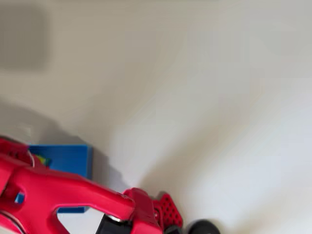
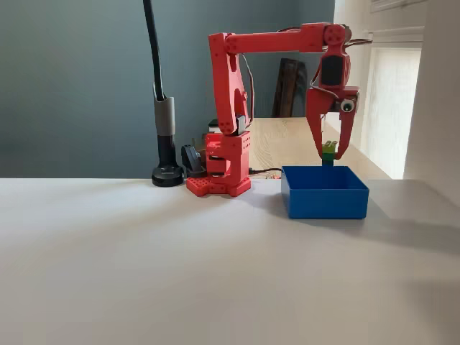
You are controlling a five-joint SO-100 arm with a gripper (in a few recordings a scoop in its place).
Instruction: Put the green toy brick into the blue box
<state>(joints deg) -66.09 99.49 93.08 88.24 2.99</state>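
grey-blue wall [image 2: 79, 79] fills the back of the room in the fixed view, with a bright window [image 2: 392, 93] at the right. white table [image 2: 144, 266] spreads wide and bare. red arm [image 2: 230, 108] rises from its base [image 2: 219, 176] and reaches right. black lamp post [image 2: 164, 122] stands beside the base. blue box [image 2: 323, 194] sits under the gripper [image 2: 329, 152], whose jaws pinch the green toy brick [image 2: 329, 149] just above the box's rim.
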